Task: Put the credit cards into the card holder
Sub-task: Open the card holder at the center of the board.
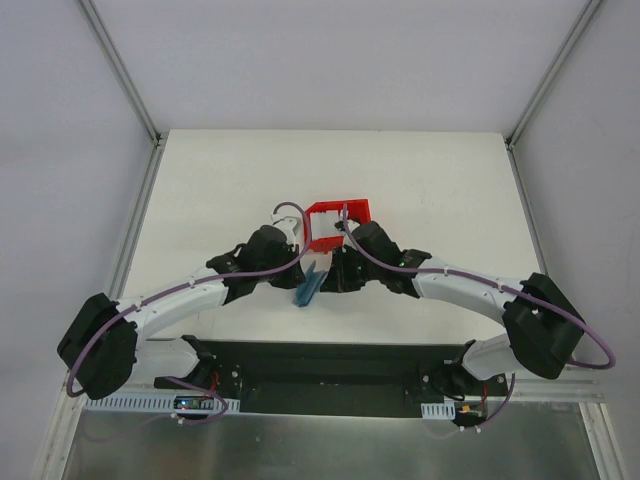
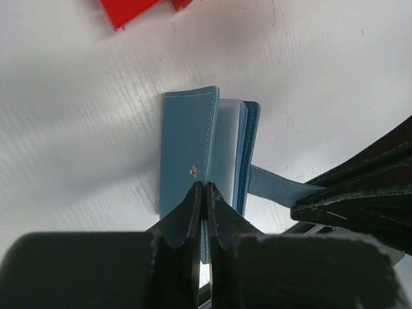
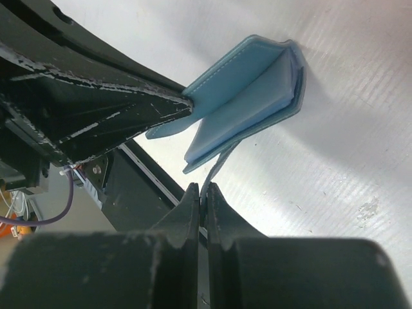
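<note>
We see the left pincer [image 2: 203, 190] clamped on the edge of the card holder [image 2: 187, 154], on its outer cover flap just below the snap stud. The right pincer [image 3: 203, 192] is pinched tight on the snap tab [image 3: 220, 162]. The holder hangs between the 2 pincers, fanned partly open, pale inner pockets [image 2: 230, 138] showing. It sits over the white surface [image 1: 430, 190], just on the near side of the red bin [image 1: 335, 212]; can't tell if it touches the surface
</note>
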`<move>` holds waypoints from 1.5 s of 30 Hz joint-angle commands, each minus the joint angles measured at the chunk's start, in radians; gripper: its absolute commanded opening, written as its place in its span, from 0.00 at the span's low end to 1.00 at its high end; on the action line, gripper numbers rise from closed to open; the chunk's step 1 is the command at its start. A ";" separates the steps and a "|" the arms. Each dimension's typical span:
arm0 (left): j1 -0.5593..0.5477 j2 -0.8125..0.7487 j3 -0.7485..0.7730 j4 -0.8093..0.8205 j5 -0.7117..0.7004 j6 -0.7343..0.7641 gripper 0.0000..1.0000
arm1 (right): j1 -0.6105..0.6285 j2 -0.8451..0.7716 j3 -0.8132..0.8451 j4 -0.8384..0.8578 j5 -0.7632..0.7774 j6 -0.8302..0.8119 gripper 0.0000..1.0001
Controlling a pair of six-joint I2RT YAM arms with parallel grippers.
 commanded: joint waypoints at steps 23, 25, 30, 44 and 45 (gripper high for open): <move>-0.011 -0.243 -0.224 -0.077 -0.281 -0.345 0.00 | 0.002 0.020 0.113 -0.089 0.008 -0.056 0.00; -0.011 -0.258 -0.232 -0.079 -0.288 -0.327 0.00 | -0.030 -0.017 0.055 -0.093 0.019 -0.060 0.01; -0.011 -0.286 -0.241 -0.080 -0.258 -0.275 0.00 | -0.087 -0.045 -0.072 -0.139 0.040 -0.089 0.02; -0.037 -0.338 -0.212 -0.077 -0.160 -0.307 0.00 | -0.091 0.101 -0.004 -0.313 0.275 -0.158 0.00; -0.039 -0.332 -0.214 -0.077 -0.164 -0.307 0.00 | -0.091 0.105 0.002 -0.301 0.258 -0.158 0.00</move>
